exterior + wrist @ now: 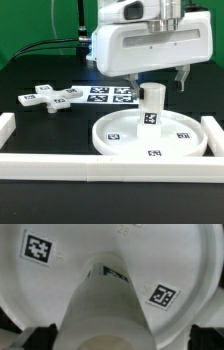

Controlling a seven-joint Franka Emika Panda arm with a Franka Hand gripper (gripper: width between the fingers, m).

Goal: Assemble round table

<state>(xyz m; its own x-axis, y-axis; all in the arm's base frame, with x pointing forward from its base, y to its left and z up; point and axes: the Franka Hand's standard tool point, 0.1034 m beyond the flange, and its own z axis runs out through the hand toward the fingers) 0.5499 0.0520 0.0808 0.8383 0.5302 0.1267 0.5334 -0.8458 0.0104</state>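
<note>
Pincer (159,78) wide, holding nothing; fingers hang either side of and level with the leg's top in the exterior view; in the wrist view both fingertips (38,334) show dark at the frame edge, flanking the leg with gaps on both sides; looks like a straddle for a grasp or a release, can't tell which from this alone.

Leg (151,108) stands upright at the centre of the round disc (115,142); likely seated in the disc's hub, hence vertical and unsupported; thread engagement not visible. Disc lies flat, rim up, tags facing the camera; it sits close against the near border rail (80,163), probably as a stop against sliding or turning.

Cross-shaped base (48,97) lies flat, well apart from the disc, towards the exterior view's left; not yet fitted; my read: it goes on the leg top next.

Marker board (108,95) flat behind the disc, just beside the base.

Surface: black tabletop (40,125), matte, white rails at the front and both sides. Room: green backdrop (40,25) behind; dark cables trailing across it.
</note>
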